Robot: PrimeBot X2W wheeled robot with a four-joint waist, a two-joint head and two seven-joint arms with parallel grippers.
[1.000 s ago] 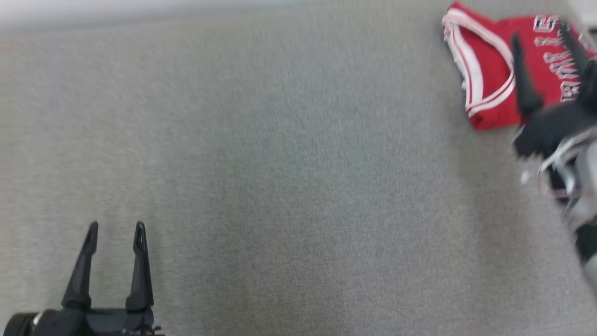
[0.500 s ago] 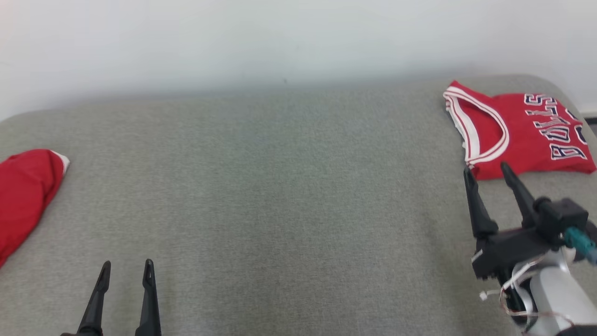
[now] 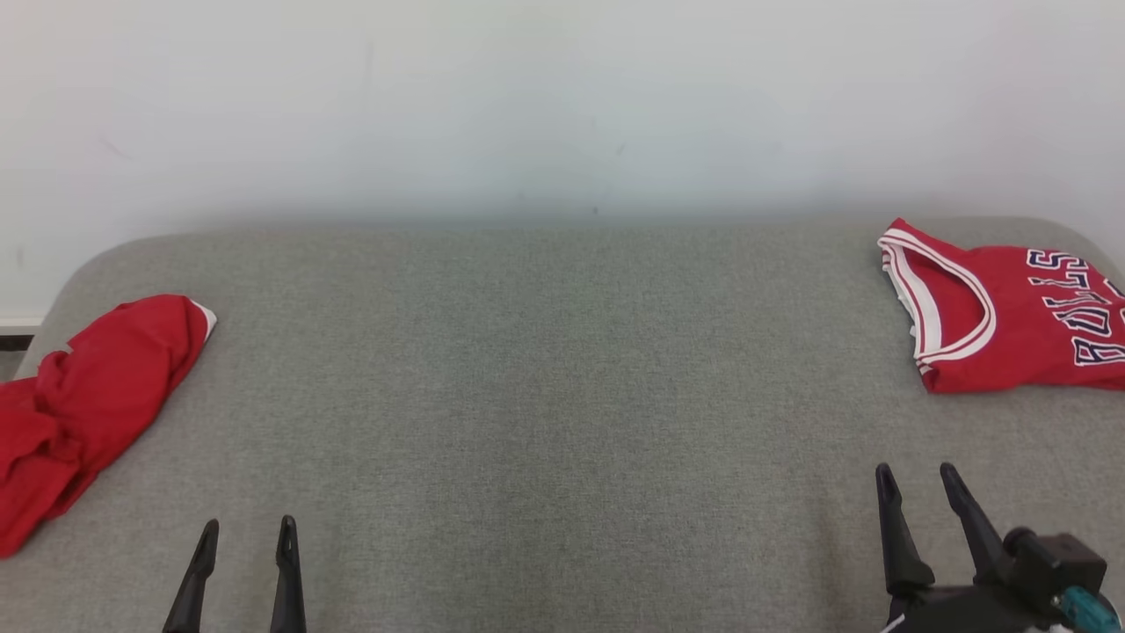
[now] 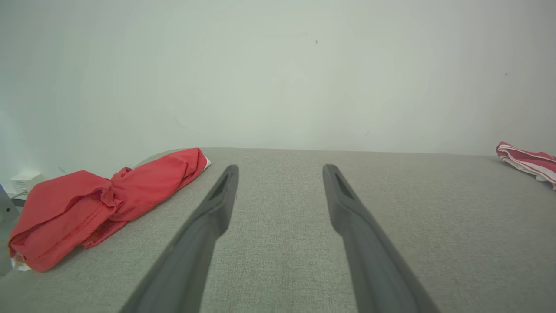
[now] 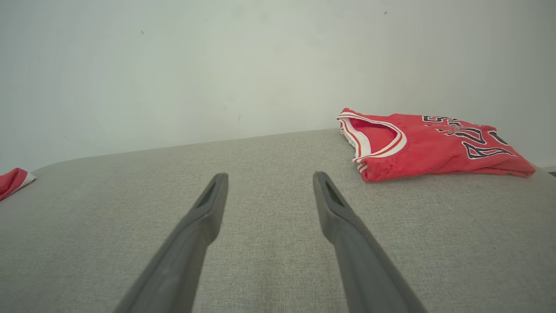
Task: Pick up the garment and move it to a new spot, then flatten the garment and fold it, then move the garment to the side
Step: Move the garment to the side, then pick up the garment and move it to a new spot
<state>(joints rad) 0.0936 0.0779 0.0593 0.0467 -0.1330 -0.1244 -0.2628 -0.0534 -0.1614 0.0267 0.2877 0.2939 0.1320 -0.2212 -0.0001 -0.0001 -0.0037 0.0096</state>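
The jaws of the left gripper [image 3: 248,524] stood apart and held nothing, low at the near left of the grey table [image 3: 545,396]. The jaws of the right gripper [image 3: 914,470] also stood apart and empty, at the near right. Both were well apart from any cloth.

The crumpled red garment [image 3: 97,387] lay in a loose heap at the left edge of the table, and I judged it to be the thing to pick up. The folded jersey [image 3: 1011,334] lay flat at the far right and looked already finished.

The crumpled garment should be light and soft, without stiffness, so it would sag and drag when lifted. A raised fold on top of the heap, or its white-trimmed end toward the middle, seemed a good place to pinch.

Between the two garments the table was bare, which gave wide room for spreading. The pale wall [image 3: 527,105] stood just behind the far edge, and the corners of the table were rounded.
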